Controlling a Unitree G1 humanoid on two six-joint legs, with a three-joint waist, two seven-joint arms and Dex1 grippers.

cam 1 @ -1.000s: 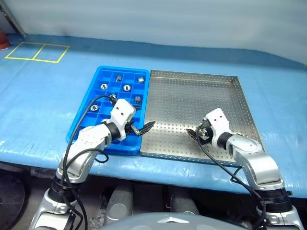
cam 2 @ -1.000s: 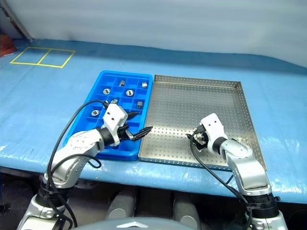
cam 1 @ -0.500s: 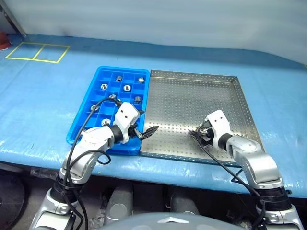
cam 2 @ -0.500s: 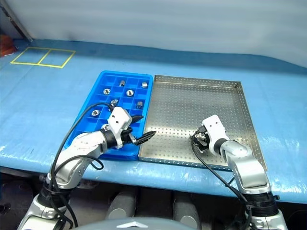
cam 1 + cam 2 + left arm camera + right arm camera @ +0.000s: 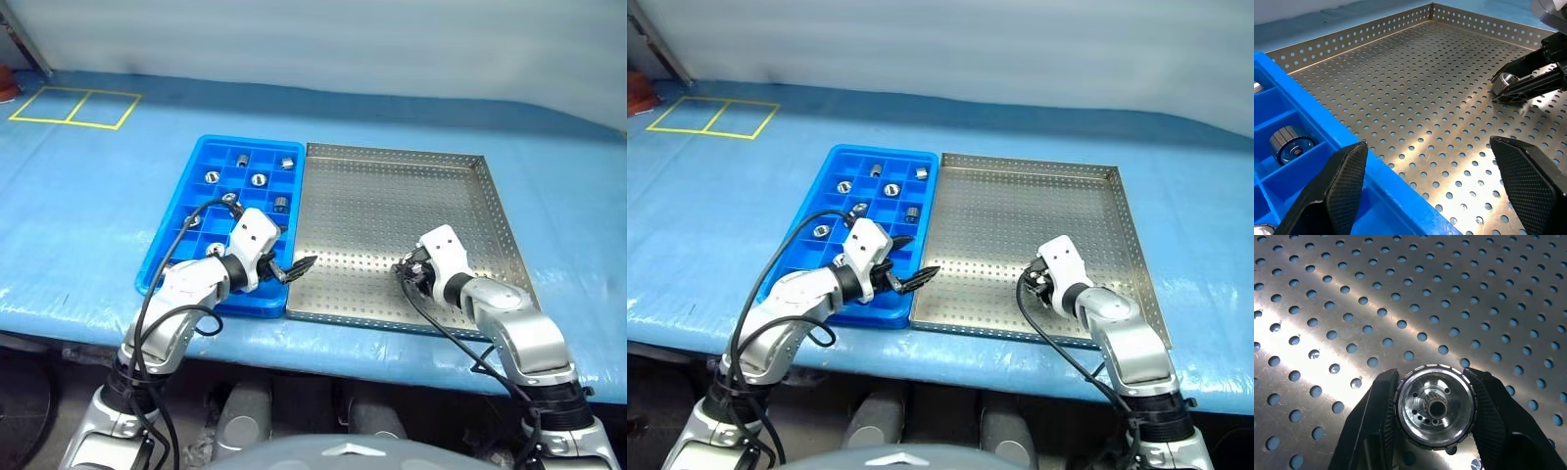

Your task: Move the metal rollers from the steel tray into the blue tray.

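Right end effector (image 5: 1434, 431) clamps a roller (image 5: 1434, 405), bore facing its wrist camera; left end effector (image 5: 1435, 191) spread wide, empty

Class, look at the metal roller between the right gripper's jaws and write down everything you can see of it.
The metal roller is a small, shiny silver cylinder with a finely ridged rim, a recessed face and a dark central hole ringed by tiny holes. Its round face is turned toward the wrist camera. The right gripper has its black jaws closed against opposite sides of it. It sits low over the perforated floor of the steel tray, about midway across the tray's front half.
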